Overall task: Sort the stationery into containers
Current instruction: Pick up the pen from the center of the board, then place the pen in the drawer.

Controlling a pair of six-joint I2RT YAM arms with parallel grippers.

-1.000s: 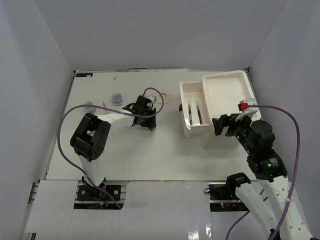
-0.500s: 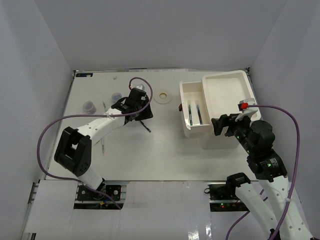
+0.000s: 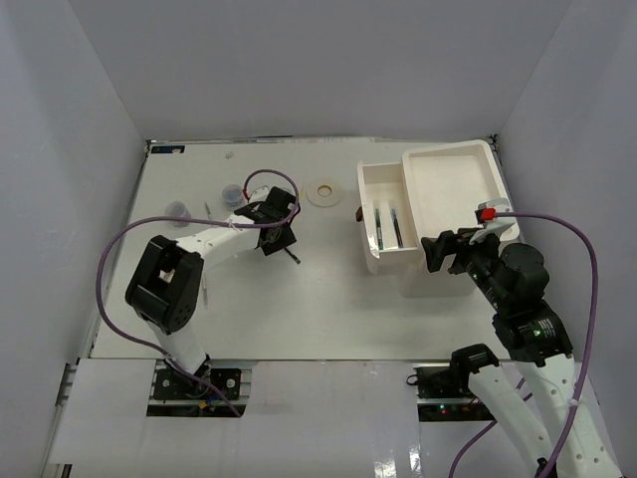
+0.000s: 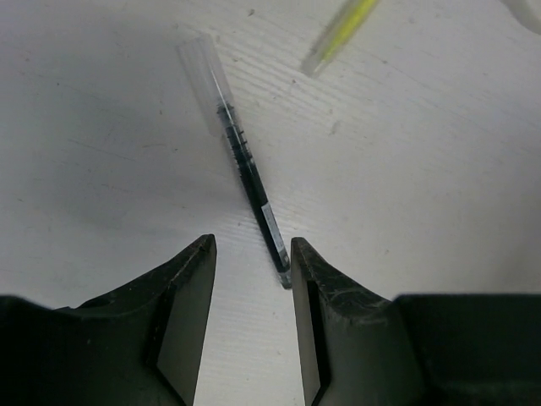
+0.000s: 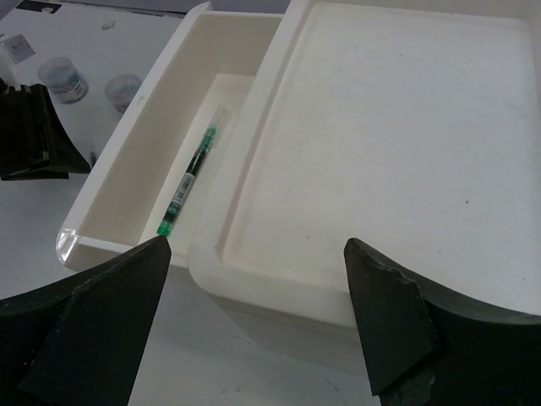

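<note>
A dark pen with a clear cap lies on the white table, its near end just beside a fingertip of my left gripper. My left gripper is open and empty, low over the table at that end of the pen; it also shows in the top view, with the pen beside it. A pale yellow pen lies blurred beyond. The white organiser stands at the right, its drawer pulled out with a green-tipped pen inside. My right gripper is wide open in front of the organiser.
The cream tape ring lies left of the drawer. Two clear jars stand at the back left, also seen in the right wrist view. White walls enclose the table on three sides.
My left arm swung back to the left and then returned, its gripper settling low beside the dark pen. The right arm has barely moved.
</note>
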